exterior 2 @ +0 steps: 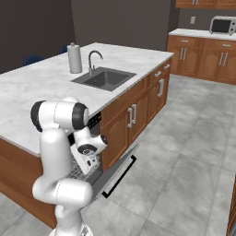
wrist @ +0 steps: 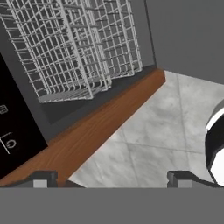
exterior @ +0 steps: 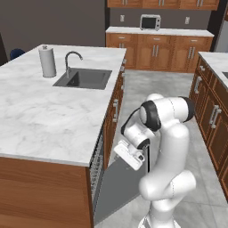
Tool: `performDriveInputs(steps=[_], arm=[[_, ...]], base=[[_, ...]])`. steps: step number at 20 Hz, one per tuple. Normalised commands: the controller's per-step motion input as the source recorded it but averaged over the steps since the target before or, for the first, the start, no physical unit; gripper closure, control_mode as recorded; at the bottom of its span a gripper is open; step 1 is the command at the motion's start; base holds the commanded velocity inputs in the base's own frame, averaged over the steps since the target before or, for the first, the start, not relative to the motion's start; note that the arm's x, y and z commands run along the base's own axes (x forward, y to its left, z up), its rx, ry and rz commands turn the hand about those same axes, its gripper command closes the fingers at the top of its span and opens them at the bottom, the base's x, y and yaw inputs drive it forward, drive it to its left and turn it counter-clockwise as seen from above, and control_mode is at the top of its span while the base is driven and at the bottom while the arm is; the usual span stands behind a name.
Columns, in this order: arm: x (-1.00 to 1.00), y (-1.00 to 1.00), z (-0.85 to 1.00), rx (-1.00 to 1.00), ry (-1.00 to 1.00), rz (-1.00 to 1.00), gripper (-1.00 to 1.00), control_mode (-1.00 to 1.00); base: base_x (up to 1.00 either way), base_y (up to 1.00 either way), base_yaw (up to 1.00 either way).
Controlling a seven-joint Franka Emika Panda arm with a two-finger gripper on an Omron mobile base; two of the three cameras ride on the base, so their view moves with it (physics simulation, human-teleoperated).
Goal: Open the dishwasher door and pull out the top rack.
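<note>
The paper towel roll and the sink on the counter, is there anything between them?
Yes. In the left base view the curved faucet stands between the paper towel roll and the sink. The right base view shows the same order.

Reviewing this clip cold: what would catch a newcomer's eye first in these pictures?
First the dishwasher door, swung most of the way down from the wooden island's side, its bar handle toward the tiled floor. Next the tool, open and empty in the hand view, with the top rack of grey wire inside the dishwasher cavity ahead. Then the marble island top, with a sink and a paper towel roll.
</note>
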Motion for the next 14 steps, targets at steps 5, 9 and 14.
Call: performDriveInputs(steps=[5,9,14], arm=[[0.30,0.16,-0.26,0.01,-0.02,0.00,-1.00,-1.00],[0.32,0.27,-0.08,0.05,-0.04,0.00,-1.00,-1.00],[0.40,0.17,-0.17,0.03,-0.02,-0.02,-1.00,-1.00]], base=[[0.00,0.00,0.00],[0.00,0.00,0.00],[0.00,0.00,0.00]])
